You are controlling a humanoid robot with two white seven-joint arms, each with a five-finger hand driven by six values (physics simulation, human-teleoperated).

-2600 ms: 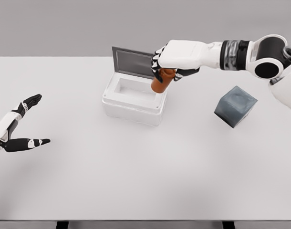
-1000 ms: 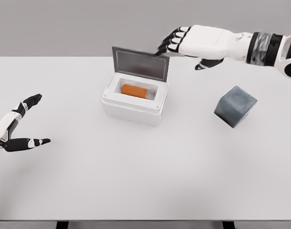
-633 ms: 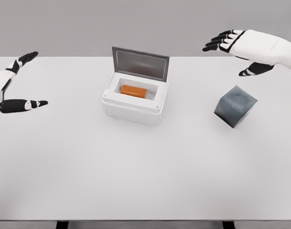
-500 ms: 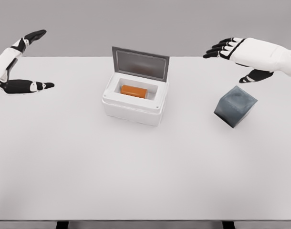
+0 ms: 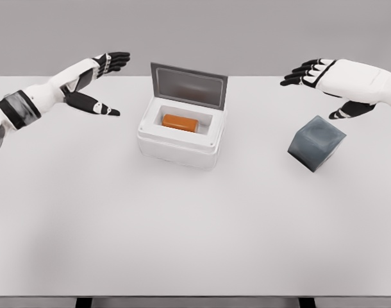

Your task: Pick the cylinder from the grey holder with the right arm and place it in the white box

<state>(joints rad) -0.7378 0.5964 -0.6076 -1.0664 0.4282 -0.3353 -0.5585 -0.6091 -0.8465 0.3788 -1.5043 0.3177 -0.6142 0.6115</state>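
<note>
While cylinder [image 5: 180, 121] lies boxed, right hand [image 5: 340, 78] fingers spread, empty

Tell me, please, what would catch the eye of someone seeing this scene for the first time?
The orange cylinder stands out most, lying on its side inside the white box, whose lid stands open at the table's middle rear. To the right sits the grey holder, tilted on the table. Both hands hover open on either side: the left hand left of the box, the right hand above the holder.
</note>
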